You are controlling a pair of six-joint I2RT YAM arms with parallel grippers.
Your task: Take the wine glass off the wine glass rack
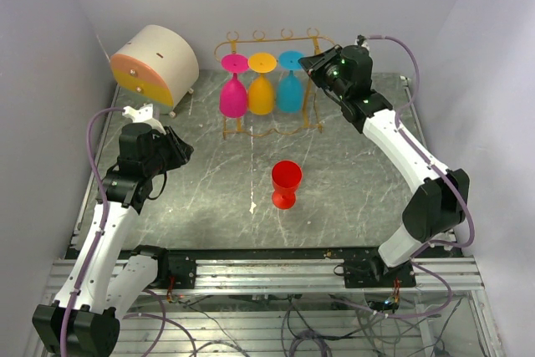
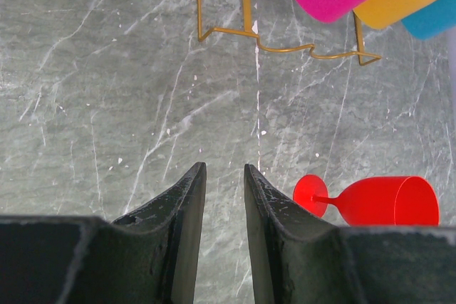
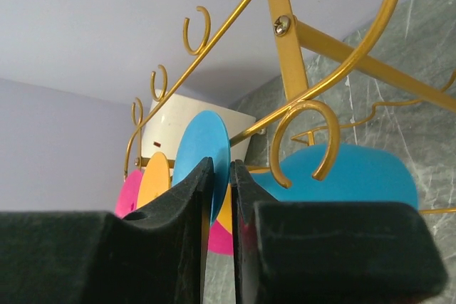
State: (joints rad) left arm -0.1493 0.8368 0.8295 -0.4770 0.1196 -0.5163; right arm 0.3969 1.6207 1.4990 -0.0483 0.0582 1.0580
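Wine glass (image 1: 290, 94), the blue one, hangs stem upright; your right arm (image 1: 393, 135) pinches its foot in narrow jaws, while your left arm (image 1: 125, 186) idles, jaws half-open.

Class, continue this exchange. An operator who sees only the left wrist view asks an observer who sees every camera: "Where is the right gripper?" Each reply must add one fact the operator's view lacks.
Observer: The right gripper is up at the right end of the rack, fingers nearly together by the blue glass.
Operator: How does that glass hang?
Observer: Upside down, its foot up at the top rail.
Operator: Anything else on the table?
Observer: A cream round box at the back left.
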